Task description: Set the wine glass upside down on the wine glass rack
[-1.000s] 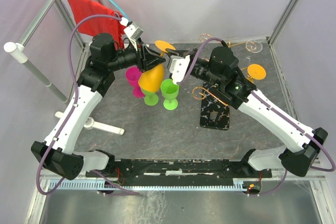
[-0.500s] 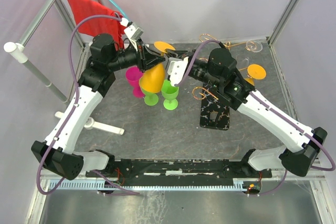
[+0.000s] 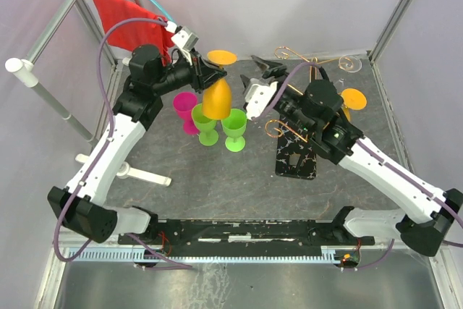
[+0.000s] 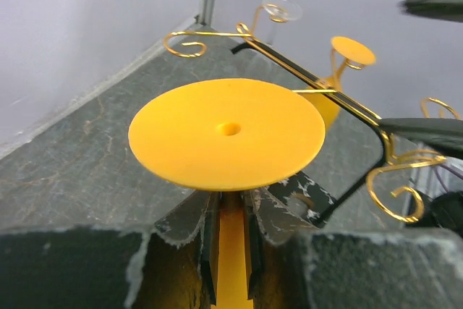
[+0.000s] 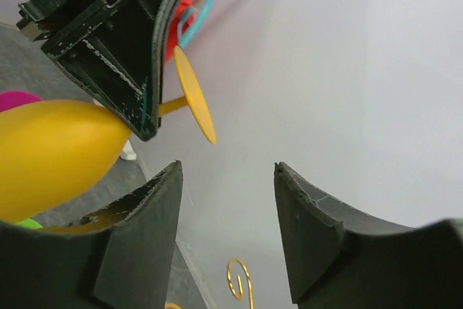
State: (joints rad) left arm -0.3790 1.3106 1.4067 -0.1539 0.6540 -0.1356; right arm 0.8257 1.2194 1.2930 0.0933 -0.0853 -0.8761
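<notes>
Holding wine glass (image 3: 216, 99), seemingly inverted: left gripper (image 3: 208, 74).

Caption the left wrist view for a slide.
Left end effector grips the orange wine glass by its stem, the gold wire rack beyond.

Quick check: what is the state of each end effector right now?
Left end effector: closed on the stem of the upside-down orange wine glass.
Right end effector: open, holding nothing.

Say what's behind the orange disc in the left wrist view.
The wine glass rack, bearing another orange glass and a clear one. The disc hides the table beneath it.
</notes>
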